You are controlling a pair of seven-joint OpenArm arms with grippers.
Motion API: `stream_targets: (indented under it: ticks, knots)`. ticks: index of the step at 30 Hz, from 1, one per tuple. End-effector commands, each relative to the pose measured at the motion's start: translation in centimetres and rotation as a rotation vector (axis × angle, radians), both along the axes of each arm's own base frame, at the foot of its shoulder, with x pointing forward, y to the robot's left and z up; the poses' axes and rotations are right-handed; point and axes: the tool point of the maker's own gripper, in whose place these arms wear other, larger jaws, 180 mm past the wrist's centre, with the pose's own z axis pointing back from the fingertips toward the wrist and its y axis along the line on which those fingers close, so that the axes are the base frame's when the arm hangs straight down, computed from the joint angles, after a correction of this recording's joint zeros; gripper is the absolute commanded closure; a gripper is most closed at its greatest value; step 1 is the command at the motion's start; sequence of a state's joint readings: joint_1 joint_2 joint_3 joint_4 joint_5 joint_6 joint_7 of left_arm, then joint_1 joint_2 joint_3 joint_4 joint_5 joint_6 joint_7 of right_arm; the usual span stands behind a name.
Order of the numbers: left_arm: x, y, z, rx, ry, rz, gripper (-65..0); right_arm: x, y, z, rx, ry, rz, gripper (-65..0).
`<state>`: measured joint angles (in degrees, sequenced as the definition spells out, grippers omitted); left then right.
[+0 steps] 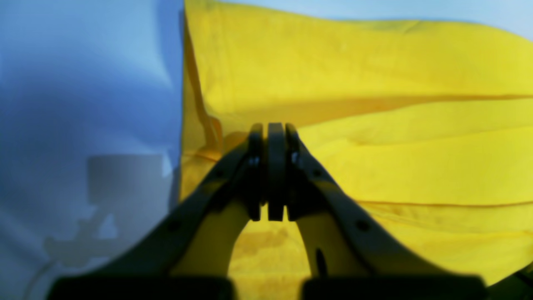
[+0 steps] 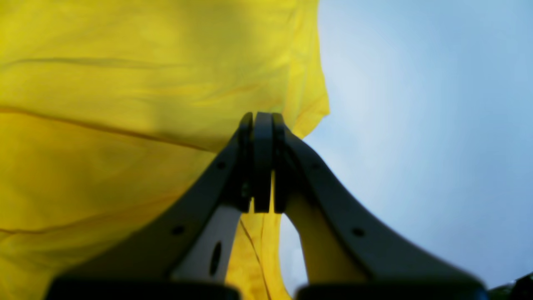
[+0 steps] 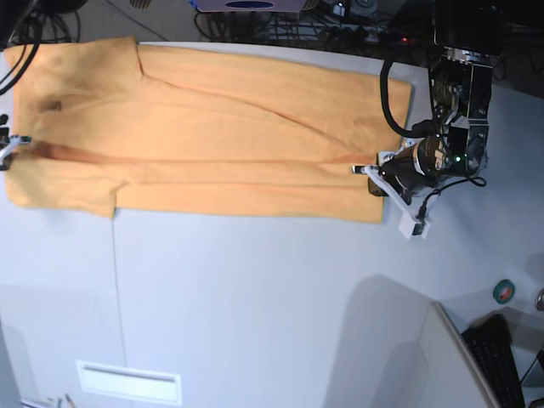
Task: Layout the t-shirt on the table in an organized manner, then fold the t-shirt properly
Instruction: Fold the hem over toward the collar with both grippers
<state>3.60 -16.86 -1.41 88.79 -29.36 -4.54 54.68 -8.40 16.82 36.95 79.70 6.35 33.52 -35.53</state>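
Nearest in the base view lies bare table [image 3: 255, 306], white-grey, with a thin dark seam line [image 3: 116, 289] running toward the near edge and a pale rectangular label [image 3: 127, 382] close to it; at the near right corner sit a dark keyboard [image 3: 497, 361] and a small green roll of tape [image 3: 504, 291]. Farther back the t-shirt [image 3: 212, 136] is spread flat across the table's width, light orange, folded lengthwise along a long crease through its middle, one short sleeve lying near the seam line. At the shirt's right-hand end in this view the left gripper [image 3: 371, 172] sits at the fabric's edge — its wrist camera shows the fingers [image 1: 275, 166] pressed tight together with yellow-looking cloth lying all around and under the tips, though whether cloth is actually pinched between them cannot be told. At the opposite end the right gripper [image 3: 12, 146] is only partly in frame at the shirt's edge; its own camera shows the fingers [image 2: 262, 158] likewise shut together, tips against the fabric's corner, bare table beside. Beyond the curved far edge — a tangle of cables [image 3: 323, 25].
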Motion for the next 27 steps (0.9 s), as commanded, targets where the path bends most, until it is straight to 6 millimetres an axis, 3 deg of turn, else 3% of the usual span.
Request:
stream_targets:
  ticks: [1,5,10,15,27]
  knots:
    - [1.2,0.3,1.3,0.004,-0.049,-0.001,0.0,0.7,-0.5,1.5,-0.027,-0.033,0.01,0.0]
    - [1.6,0.5,1.7,0.007,-0.061,0.001,0.0,-0.7,-0.2,1.5,-0.043,0.023,0.013,0.0]
    - [2.3,2.1,2.7,0.012,-0.092,0.051,0.0,-2.3,0.4,1.9,-0.072,0.066,0.029,0.0]
    - [2.1,1.5,3.1,0.011,-0.103,0.029,0.0,-4.3,1.5,1.7,-0.079,0.113,0.038,0.0]
    - [-2.1,1.6,0.5,0.014,-0.01,0.031,0.0,-7.4,1.7,0.5,-0.076,0.183,0.038,0.0]
